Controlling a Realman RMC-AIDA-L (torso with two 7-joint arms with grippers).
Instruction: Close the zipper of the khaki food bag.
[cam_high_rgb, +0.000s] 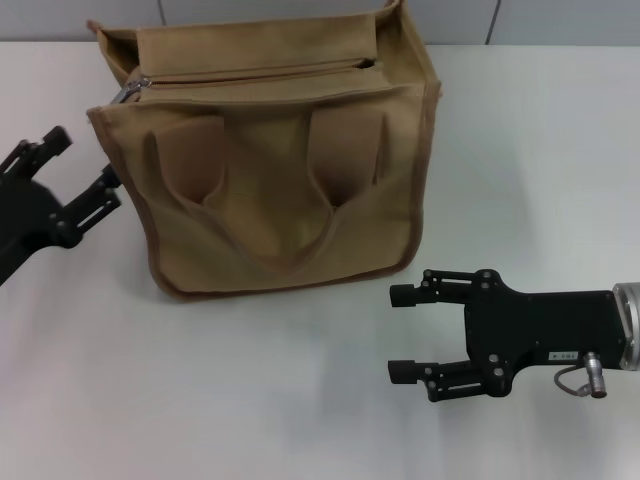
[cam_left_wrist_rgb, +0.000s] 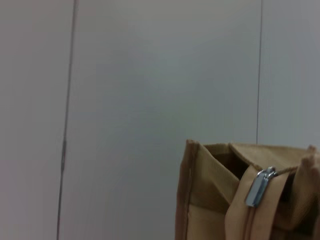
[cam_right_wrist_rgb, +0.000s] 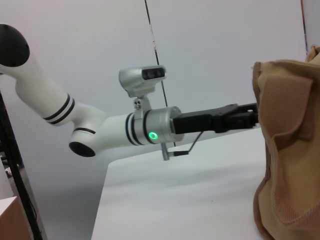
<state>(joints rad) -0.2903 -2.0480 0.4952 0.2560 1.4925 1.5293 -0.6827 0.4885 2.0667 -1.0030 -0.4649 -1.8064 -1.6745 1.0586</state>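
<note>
Closest to me, the right gripper (cam_high_rgb: 403, 333) lies low over the white table (cam_high_rgb: 250, 400), its two black fingers spread wide with nothing between them. Just beyond its fingertips, and a little toward the robot's left, stands the khaki food bag (cam_high_rgb: 270, 190), upright, its loop handles drooping down the front panel. Farther along, the left gripper (cam_high_rgb: 85, 165) hangs beside the bag's left end, fingers parted and empty, one tip near the canvas. Above and just past that gripper, the zipper (cam_high_rgb: 255, 72) runs across the bag's top, with its silver pull tab (cam_left_wrist_rgb: 257, 187) at the near-left corner.
</note>
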